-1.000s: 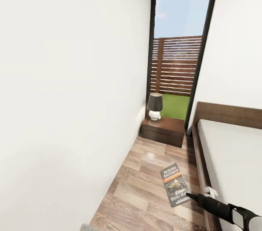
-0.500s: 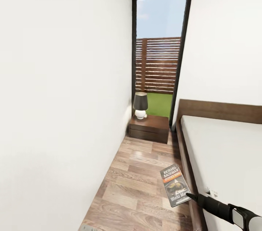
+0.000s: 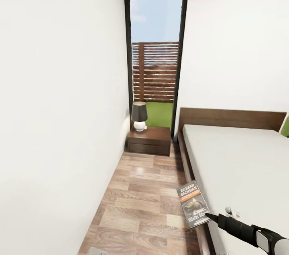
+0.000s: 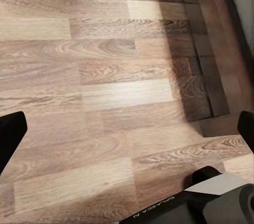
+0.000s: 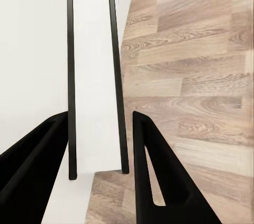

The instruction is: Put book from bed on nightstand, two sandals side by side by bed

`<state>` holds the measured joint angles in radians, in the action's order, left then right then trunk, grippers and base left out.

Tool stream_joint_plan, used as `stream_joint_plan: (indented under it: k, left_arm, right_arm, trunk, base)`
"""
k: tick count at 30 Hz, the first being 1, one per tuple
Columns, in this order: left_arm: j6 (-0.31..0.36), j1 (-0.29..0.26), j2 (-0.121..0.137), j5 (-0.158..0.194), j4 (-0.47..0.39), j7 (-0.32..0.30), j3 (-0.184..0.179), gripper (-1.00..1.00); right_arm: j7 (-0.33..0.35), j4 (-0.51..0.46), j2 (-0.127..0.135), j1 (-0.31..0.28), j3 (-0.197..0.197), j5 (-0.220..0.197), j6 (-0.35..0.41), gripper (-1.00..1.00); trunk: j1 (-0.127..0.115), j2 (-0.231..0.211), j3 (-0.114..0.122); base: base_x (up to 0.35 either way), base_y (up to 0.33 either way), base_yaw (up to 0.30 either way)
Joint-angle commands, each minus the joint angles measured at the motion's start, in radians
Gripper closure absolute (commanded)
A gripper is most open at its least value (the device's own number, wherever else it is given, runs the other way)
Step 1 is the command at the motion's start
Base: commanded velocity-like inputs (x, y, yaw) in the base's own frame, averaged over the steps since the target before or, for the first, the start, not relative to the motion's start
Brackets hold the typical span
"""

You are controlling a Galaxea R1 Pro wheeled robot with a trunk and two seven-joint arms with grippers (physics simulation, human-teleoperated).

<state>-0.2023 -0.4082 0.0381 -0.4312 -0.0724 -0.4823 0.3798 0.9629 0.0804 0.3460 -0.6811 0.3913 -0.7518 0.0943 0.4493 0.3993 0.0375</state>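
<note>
Book (image 3: 193, 204) pinched in right gripper (image 3: 208, 218) above floor (image 3: 136, 195); nightstand (image 3: 149, 140) at 11 o'clock; left gripper (image 4: 127, 129) spread.

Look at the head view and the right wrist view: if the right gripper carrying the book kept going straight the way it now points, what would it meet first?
Probably the white wall. The right gripper, shut on the book, points left across the wood floor; nothing stands between, though depth is uncertain.

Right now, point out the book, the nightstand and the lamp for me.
book (image 3: 193, 203): head view, middle of its front cover.
nightstand (image 3: 149, 141): head view, upper drawer front.
lamp (image 3: 139, 112): head view, dark shade.
</note>
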Motion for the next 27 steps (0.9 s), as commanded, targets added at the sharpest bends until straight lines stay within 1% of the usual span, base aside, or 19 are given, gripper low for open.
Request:
stream_joint_plan:
  k: [1,6,18,24,27]
  left_arm:
    - [-0.005,0.000,0.000,-0.011,0.000,-0.002,0.008,-1.00]
    - [-0.005,0.000,0.000,-0.011,0.000,-0.002,0.008,-1.00]
    - [-0.005,0.000,0.000,-0.011,0.000,-0.002,0.008,-1.00]
    - [-0.005,0.000,0.000,-0.011,0.000,-0.002,0.008,-1.00]
    - [-0.005,0.000,0.000,-0.010,0.000,-0.002,0.008,-1.00]
  right_arm:
    - [0.005,0.002,-0.001,-0.001,-0.002,-0.012,0.010,1.00]
    - [0.004,0.002,-0.001,-0.001,-0.002,-0.012,0.010,1.00]
    - [0.005,0.002,0.000,-0.001,-0.002,-0.012,0.010,1.00]
    - [0.005,0.002,-0.001,-0.001,-0.002,-0.012,0.010,1.00]
    - [0.005,0.002,-0.001,-0.001,-0.002,-0.012,0.010,1.00]
  trunk:
    - [0.001,0.001,0.000]
    - [0.001,0.001,0.000]
    - [0.001,0.001,0.000]
    - [0.001,0.001,0.000]
    - [0.001,0.001,0.000]
  base:
    - [0.184,0.000,-0.280]
    - [0.290,0.000,-0.155]
    - [0.326,0.000,-0.011]
    - [0.075,0.001,0.000]
    - [0.007,0.173,0.000]
